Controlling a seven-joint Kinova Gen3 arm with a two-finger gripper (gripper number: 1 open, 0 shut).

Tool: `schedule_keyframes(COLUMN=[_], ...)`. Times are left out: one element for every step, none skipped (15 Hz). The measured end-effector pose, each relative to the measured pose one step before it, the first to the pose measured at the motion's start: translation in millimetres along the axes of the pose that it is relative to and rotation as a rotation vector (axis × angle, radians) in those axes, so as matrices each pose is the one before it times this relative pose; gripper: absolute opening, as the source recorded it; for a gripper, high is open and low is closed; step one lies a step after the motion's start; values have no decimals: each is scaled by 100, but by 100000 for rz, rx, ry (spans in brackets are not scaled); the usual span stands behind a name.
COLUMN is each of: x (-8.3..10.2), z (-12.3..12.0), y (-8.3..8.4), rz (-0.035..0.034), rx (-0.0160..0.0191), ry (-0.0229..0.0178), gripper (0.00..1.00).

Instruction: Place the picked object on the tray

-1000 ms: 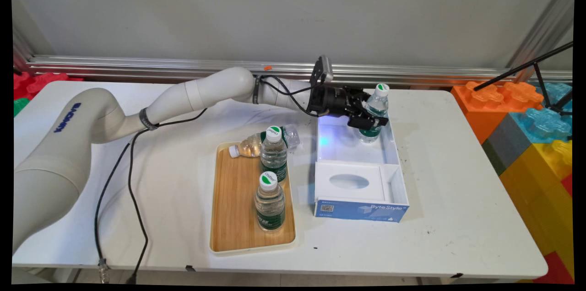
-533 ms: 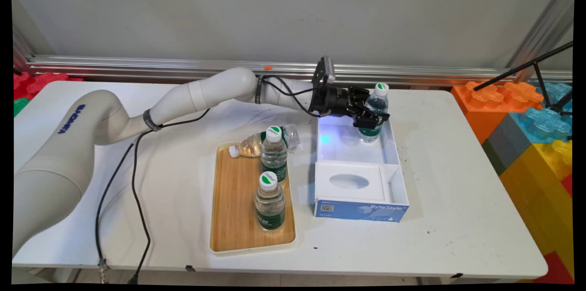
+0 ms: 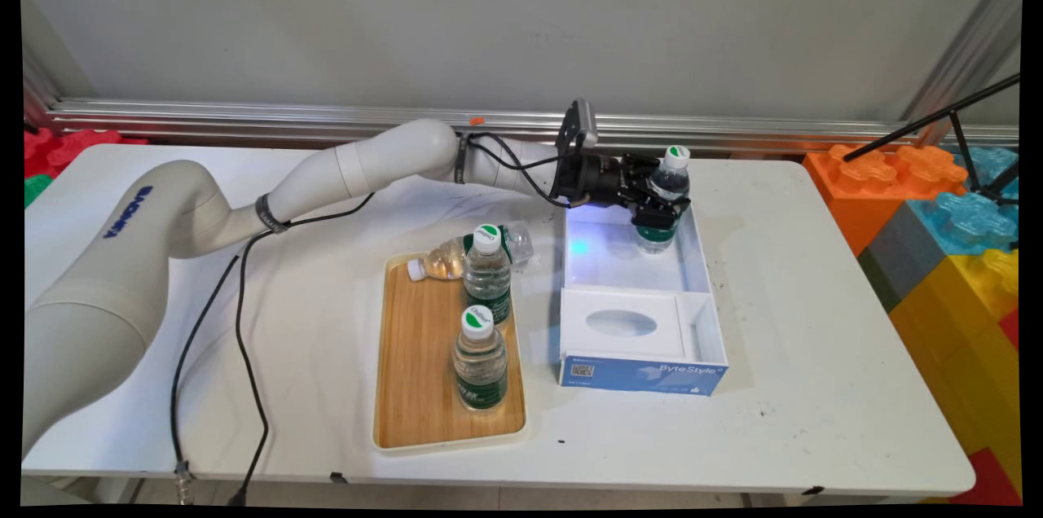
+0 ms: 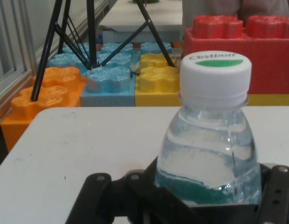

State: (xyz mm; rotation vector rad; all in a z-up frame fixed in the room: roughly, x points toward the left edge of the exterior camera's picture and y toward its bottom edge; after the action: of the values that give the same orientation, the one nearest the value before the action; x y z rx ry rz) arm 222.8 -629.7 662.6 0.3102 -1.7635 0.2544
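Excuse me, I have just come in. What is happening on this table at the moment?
A white robot arm reaches across the table, and its gripper is shut on a water bottle that stands upright in the far end of an open white box. To the left, a wooden tray holds two more upright bottles. A fourth bottle lies on its side at the tray's far edge.

Fixed overhead main view facing wall, close hand view facing the blocks (image 4: pixel 111 79), both apparently sharing bottle (image 3: pixel 662 200).
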Motion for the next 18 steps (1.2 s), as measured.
schedule_keyframes(x=[144, 170, 244, 213, 278, 283, 273, 330, 291, 333, 308, 336, 381, 326, 425, 428, 466, 598], z=[-190, -233, -314, -247, -312, -288, -263, -276, -249, -261, -236, -253, -277, -221, -263, -267, -290, -394], y=[85, 103, 187, 194, 251, 262, 235, 257, 212, 224, 185, 208, 212, 165, 199, 188, 176, 231], rz=[-94, -122, -77, -6, -52, -28, -8, -32, -38, -14, -28, -45, -21, -11, -8, 2, 6, -48], rx=[16, 23, -79, -176, -198, -242, -210, -214, -163, -191, -127, -144, -106, -86, -98, -45, 10, 1], ry=[77, 85, 119, 103, 169, 165, 189, 187, 154, 150, 150, 168, 220, 179, 240, 255, 294, 301], gripper=[0, 0, 0, 0, 0, 0, 0, 0, 0, 0, 0, 0, 0, 0, 0, 0, 0, 0])
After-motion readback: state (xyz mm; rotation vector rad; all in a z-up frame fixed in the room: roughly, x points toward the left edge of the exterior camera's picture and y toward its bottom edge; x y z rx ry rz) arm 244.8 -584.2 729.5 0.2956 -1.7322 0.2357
